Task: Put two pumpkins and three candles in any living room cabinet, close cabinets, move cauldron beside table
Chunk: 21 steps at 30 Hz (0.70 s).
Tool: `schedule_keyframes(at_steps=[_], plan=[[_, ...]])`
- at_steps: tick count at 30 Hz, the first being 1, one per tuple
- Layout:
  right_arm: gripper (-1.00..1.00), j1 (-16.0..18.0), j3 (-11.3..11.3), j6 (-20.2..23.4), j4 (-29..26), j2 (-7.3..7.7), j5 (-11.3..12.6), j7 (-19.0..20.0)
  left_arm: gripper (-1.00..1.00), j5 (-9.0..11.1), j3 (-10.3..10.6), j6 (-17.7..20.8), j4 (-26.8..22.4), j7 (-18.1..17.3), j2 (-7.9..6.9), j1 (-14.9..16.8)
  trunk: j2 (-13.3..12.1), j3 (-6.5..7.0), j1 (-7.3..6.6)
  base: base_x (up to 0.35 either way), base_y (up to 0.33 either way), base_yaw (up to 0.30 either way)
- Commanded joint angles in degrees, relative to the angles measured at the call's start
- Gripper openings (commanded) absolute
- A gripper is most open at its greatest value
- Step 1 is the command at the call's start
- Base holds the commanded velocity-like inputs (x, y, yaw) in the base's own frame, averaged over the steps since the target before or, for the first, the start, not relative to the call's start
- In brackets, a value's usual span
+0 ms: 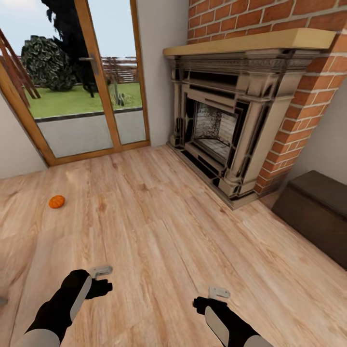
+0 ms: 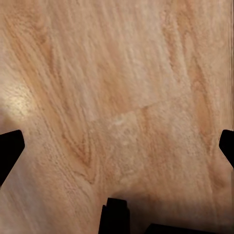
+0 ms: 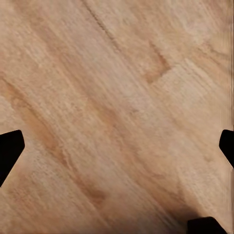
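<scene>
One bright orange pumpkin (image 1: 56, 202) lies on the wood floor at the left, well ahead of my arms. The end of the low dark brown cabinet (image 1: 318, 212) stands at the right, beside the fireplace, with no drawer front open on the side I see. My left gripper (image 1: 101, 279) and right gripper (image 1: 217, 295) hang low over bare floor, both open and empty. In the wrist views the left gripper (image 2: 117, 146) and right gripper (image 3: 117, 146) have their fingertips spread wide over planks. The other pumpkin, the candles, the table and the cauldron are out of view.
A brick fireplace (image 1: 226, 120) with a wooden mantel fills the far right wall. A glass patio door (image 1: 86, 96) with a wood frame stands at the far left. Wood floor (image 1: 159, 226) stretches between them. A small grey shape (image 1: 2, 301) is cut off by the left edge.
</scene>
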<state>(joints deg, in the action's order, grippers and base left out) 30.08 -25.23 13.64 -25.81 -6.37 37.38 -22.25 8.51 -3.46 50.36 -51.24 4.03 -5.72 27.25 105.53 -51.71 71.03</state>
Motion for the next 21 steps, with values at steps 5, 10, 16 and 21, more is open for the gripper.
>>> schedule_keyframes(at_steps=[5,10,16,21], plan=[[1.00,0.0,0.1,0.0,0.3,0.03,0.0,0.0,1.00,0.0,0.0,0.0,0.0,0.0,0.08,0.0,0.0,0.00,0.00,0.009,0.001,-0.284],[1.00,0.0,0.1,0.0,0.3,0.02,0.1,0.0,1.00,0.0,0.0,0.0,0.0,0.0,0.08,0.0,0.0,0.00,0.00,0.001,0.000,-0.284],[1.00,0.0,0.1,0.0,0.3,-0.06,0.1,0.0,1.00,-0.1,0.0,0.0,0.0,0.0,0.09,0.0,0.0,0.00,0.00,0.026,0.000,-0.285],[1.00,0.0,0.1,-0.1,0.3,0.02,0.2,0.0,1.00,-0.1,0.0,0.0,0.0,0.0,0.09,0.0,0.0,0.00,0.00,0.210,0.028,-0.286]])
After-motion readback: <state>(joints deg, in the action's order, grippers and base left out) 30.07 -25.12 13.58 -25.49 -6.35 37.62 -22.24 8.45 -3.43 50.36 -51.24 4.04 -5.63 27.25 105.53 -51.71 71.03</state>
